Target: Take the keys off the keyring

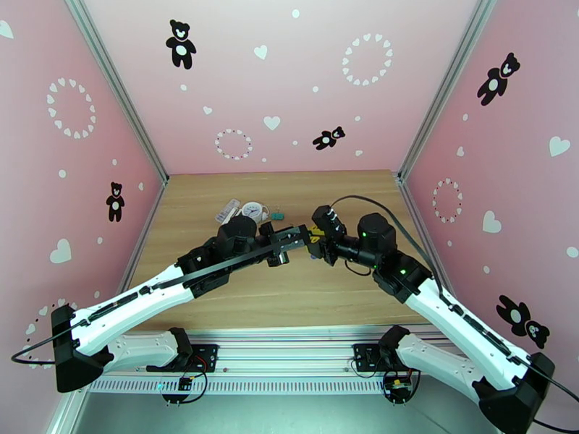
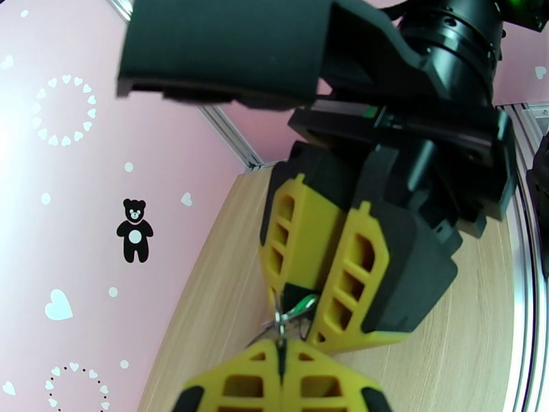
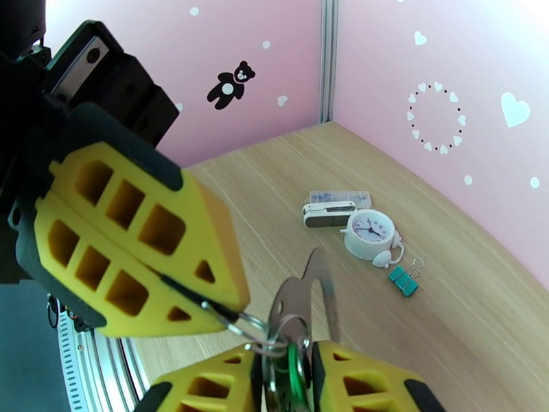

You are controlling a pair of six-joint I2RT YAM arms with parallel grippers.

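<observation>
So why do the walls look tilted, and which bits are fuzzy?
Top view: the wide lens makes the wall posts lean outward; light is even, shadows soft. Left wrist view: the left gripper at the bottom is too close, so fuzzy; the wall glows white at the left edge. Right wrist view: the green key is blurry, the clock sharp.

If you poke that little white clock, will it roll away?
Maybe a little. The clock has a round body, so it may rock or tip. It looks small and plastic, so probably light, and it would likely slide on the smooth wooden table.
</observation>
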